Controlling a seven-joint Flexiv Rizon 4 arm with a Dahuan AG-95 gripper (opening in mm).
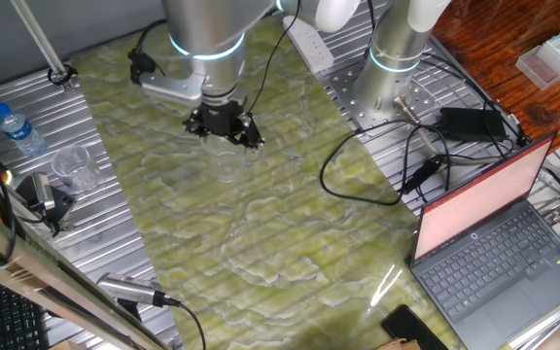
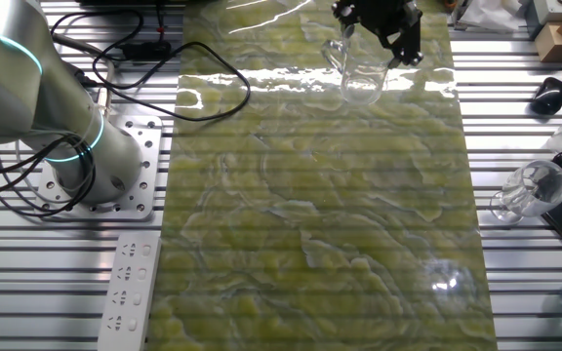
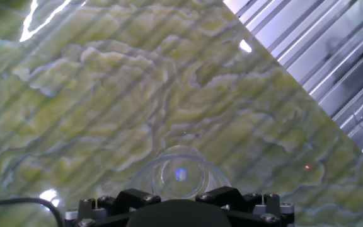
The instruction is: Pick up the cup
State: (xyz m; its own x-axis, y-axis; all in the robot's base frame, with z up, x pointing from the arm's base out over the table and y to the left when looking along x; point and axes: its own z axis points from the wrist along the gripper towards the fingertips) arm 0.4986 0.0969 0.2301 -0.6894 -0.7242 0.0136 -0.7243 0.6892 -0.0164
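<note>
The cup (image 1: 229, 163) is small, clear and colourless, and stands out faintly against the green marbled mat (image 1: 261, 233). In the other fixed view the cup (image 2: 361, 78) hangs just below the black fingers, with its small handle towards the left. My gripper (image 1: 227, 134) is right above it near the far end of the mat, as the other fixed view (image 2: 386, 47) also shows. In the hand view the cup's round rim (image 3: 179, 173) sits between my two fingers, with the gripper (image 3: 178, 197) open. I cannot tell whether the cup's base touches the mat.
Another clear cup (image 1: 74, 165) with whitish walls and a blue-capped water bottle (image 1: 16, 126) stand on the metal table left of the mat. A laptop (image 1: 504, 233), black cables (image 1: 377, 165), the arm's base (image 2: 91, 166) and a power strip (image 2: 130, 283) lie around the mat.
</note>
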